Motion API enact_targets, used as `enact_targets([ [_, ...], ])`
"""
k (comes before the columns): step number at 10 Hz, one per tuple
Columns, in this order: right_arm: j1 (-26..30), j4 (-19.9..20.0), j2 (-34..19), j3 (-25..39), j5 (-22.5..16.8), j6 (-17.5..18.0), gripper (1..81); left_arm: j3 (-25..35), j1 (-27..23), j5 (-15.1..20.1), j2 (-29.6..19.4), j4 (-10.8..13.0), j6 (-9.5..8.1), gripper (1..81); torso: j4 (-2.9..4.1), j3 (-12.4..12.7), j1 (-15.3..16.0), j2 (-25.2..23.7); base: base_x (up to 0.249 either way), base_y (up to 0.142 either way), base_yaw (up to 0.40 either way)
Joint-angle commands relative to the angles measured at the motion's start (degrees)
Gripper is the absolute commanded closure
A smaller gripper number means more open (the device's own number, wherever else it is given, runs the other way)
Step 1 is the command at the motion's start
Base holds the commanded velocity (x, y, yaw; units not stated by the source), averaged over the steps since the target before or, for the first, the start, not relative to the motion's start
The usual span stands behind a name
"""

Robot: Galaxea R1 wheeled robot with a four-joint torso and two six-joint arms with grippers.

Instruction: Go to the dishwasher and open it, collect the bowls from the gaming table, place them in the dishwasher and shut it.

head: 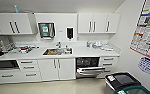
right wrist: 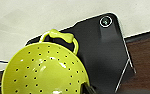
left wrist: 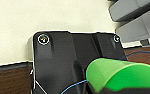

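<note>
Close to the right wrist camera sits a yellow-green perforated colander bowl (right wrist: 44, 71) with a loop handle; a bright green plastic bowl (left wrist: 121, 75) sits by the left one. Whether either gripper is clamped cannot be told. Farther off, under the white bench (head: 81, 52), the grey steel-fronted dishwasher (head: 89, 67) stands open.

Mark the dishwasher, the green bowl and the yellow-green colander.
dishwasher (head: 87, 70): head view, on its half-open grey door.
green bowl (left wrist: 116, 75): left wrist view, on its outer wall.
yellow-green colander (right wrist: 41, 72): right wrist view, on its perforated inside.
</note>
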Motion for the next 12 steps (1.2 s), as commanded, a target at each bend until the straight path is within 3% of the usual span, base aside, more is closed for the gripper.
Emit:
enact_targets([
  [1,2.6,-0.4,-1.1,0.1,-1.5,0.0,81.1,0.2,-2.9,1.3,-1.2,0.4,0.1,81.1,0.0,0.0,0.0,0.0,0.112,0.0,0.0],
  [12,2.9,-0.5,-1.0,0.1,-1.5,0.0,81.1,0.3,-2.9,1.2,-1.3,0.4,0.1,81.1,0.0,0.0,0.0,0.0,0.103,0.0,0.0],
])
